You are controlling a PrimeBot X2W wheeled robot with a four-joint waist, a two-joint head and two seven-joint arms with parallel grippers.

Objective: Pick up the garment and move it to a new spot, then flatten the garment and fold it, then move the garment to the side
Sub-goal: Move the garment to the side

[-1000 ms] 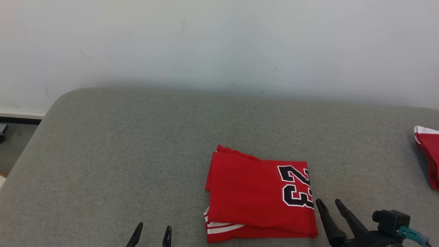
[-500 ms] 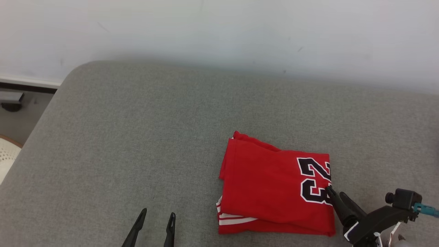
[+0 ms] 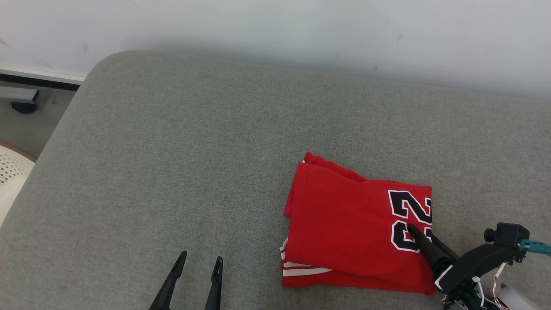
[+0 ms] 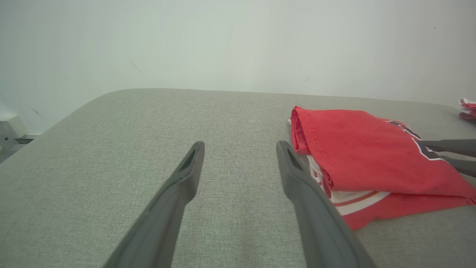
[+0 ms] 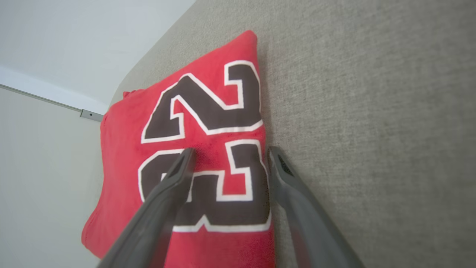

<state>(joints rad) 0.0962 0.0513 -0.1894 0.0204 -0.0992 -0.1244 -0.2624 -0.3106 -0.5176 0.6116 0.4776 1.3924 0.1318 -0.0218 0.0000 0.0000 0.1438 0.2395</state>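
Note:
A folded red garment [image 3: 344, 224] with a black "23" and white stripes lies on the grey cushion, right of centre. My right gripper [image 3: 422, 234] is open at the garment's right edge, by the number. In the right wrist view one finger lies over the number on the garment [image 5: 208, 111] and the other runs along its edge, with the right gripper [image 5: 231, 152] straddling that edge. My left gripper [image 3: 201, 257] is open and holds nothing, low on the cushion to the garment's left. The left wrist view shows the left gripper [image 4: 241, 145] beside the garment [image 4: 372, 149].
The grey cushion [image 3: 172, 150] ends at a rounded corner at the upper left, with a white wall behind. A pale perforated object [image 3: 10, 172] and floor lie beyond the left edge. A second bit of red cloth [image 4: 468, 108] sits far to the right.
The head camera has turned, shifting the whole picture. My right gripper has rolled onto its side and moved from beside the garment onto its right edge. The left gripper has hardly moved.

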